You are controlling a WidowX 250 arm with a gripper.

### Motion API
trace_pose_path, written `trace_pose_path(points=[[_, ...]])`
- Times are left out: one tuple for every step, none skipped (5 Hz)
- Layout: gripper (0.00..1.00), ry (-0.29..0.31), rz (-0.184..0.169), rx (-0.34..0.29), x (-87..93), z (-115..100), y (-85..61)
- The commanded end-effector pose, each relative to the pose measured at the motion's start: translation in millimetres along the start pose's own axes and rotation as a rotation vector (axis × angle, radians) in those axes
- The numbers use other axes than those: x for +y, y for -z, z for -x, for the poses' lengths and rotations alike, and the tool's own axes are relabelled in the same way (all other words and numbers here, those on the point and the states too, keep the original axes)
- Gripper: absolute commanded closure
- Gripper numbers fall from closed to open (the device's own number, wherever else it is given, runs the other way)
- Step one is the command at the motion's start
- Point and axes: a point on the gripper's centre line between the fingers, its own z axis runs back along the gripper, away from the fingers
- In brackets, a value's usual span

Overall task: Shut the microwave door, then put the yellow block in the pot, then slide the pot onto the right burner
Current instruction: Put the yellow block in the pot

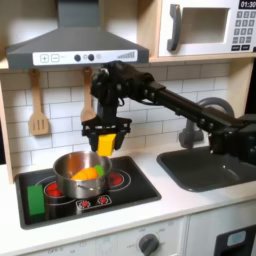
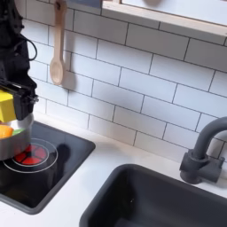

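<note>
Microwave door (image 1: 199, 30), white-framed with dark glass, looks shut; hand (image 1: 105, 143) clamps small yellow block (image 1: 105, 145) above shiny steel pot (image 1: 70, 168), slide pending.

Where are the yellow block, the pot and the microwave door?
yellow block (image 1: 105, 144), first exterior view: on its front face, between the gripper fingers.
pot (image 1: 68, 184), first exterior view: on its outer steel wall.
microwave door (image 1: 200, 28), first exterior view: on the dark glass window.

In the first exterior view, the pot (image 1: 82, 173) sits on the stove (image 1: 140, 191), left of the sink (image 1: 215, 168).
</note>
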Motion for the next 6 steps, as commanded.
trace_pose_path(points=[[1.00,-0.037,-0.024,0.004,21.5,-4,5.4],[1.00,-0.045,-0.042,0.014,23.1,0,10.2],[0.00,-0.054,-0.081,0.020,28.6,-1,16.5],[0.00,-0.060,-0.086,0.024,30.9,3,17.9],[0.00,-0.077,-0.100,0.027,33.9,8,21.0],[0.00,-0.087,-0.085,0.060,30.6,8,38.0]])
